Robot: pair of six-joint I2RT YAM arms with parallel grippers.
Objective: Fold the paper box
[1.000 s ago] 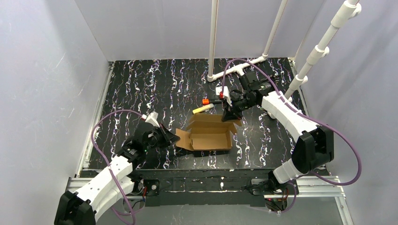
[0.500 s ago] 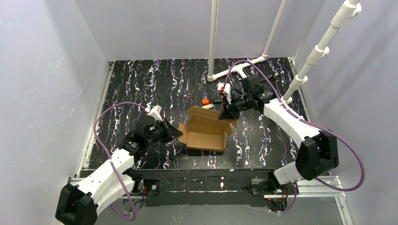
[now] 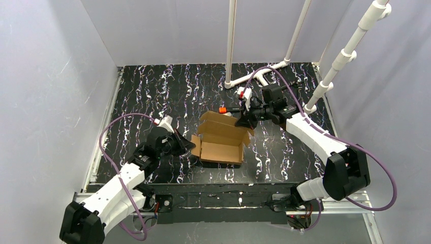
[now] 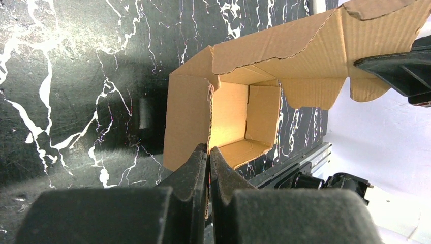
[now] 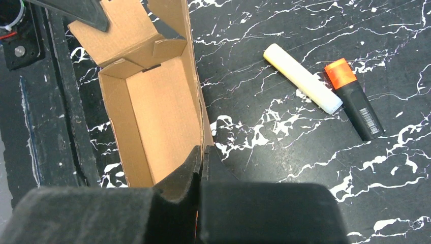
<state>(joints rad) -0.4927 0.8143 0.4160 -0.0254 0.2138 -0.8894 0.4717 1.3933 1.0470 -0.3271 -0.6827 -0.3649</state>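
Note:
The paper box is a brown corrugated cardboard tray, half set up, its walls standing and its far flap raised. It sits mid-table between my two arms. My left gripper is shut on the edge of the box's left end wall; in the left wrist view the fingertips pinch that cardboard edge, with the box's inside beyond them. My right gripper is shut on the box's far flap near its right end. The right wrist view shows the jaws pressed on that flap, with the box floor to their left.
A pale yellow marker and an orange-capped black marker lie on the black marbled table just behind the box. White pipe stands rise at the back right. A metal rail runs along the near edge.
Both grippers kept their hold. The box slid a little to the left, its walls now stand more upright, and it now hides most of the yellow marker in the top view.

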